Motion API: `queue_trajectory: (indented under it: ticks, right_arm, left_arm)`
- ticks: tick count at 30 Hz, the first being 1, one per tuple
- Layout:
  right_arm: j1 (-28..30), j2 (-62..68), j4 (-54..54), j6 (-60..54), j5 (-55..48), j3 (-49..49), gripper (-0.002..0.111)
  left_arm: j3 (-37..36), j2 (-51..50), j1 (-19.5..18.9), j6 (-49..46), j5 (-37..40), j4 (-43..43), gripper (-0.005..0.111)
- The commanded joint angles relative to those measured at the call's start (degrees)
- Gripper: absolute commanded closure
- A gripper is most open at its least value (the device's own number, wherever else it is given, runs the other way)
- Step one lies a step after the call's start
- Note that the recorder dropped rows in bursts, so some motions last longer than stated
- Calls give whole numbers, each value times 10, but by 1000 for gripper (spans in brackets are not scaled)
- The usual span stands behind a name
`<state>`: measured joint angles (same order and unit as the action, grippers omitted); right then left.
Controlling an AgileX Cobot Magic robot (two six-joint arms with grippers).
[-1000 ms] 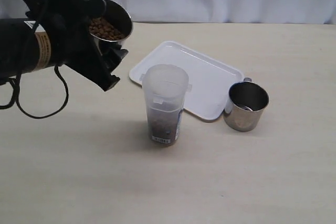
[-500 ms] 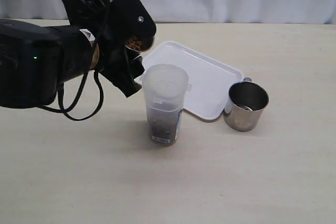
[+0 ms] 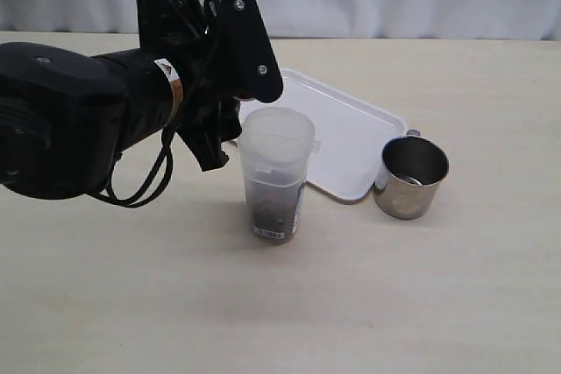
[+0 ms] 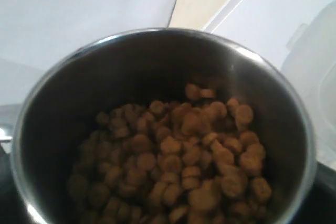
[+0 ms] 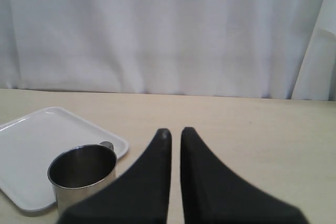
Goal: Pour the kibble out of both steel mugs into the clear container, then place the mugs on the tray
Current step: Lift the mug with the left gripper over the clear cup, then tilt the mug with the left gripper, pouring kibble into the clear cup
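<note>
Gripping a steel mug [image 4: 131, 61] full of kibble [image 4: 178, 166] just far-left of the clear container [image 3: 276, 172], the left tool [image 3: 230, 87] was seemingly starting the second pour and next needed to tip the mug over the container's rim.

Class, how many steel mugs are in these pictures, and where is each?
2. One mug stands on the table beside the tray. The other mug, holding kibble, is carried by the left arm by the clear container, mostly hidden in the exterior view.
</note>
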<state>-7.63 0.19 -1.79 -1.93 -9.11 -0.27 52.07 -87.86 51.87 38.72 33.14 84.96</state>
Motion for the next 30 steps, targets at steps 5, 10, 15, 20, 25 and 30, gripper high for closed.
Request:
queue_trajectory:
  ticks: [5,10,15,20,25,30]
  right_arm:
    - [2,-2,1,-2,0,3,103]
    - [2,-2,1,-2,0,3,103]
    - [2,-2,1,-2,0,3,103]
    - [2,-2,1,-2,0,3,103]
    - [2,-2,1,-2,0,3,103]
    - [2,-2,1,-2,0,3,103]
  left_arm:
    - [7,-16,1,-3,1,84,107]
    - [7,-41,1,-11,4,117,107]
    - [7,-41,1,-24,5,144,107]
    - [7,-41,1,-74,5,148,107]
    - [7,-41,1,-118,5,148,107]
    - [7,-43,1,-136,5,149,107]
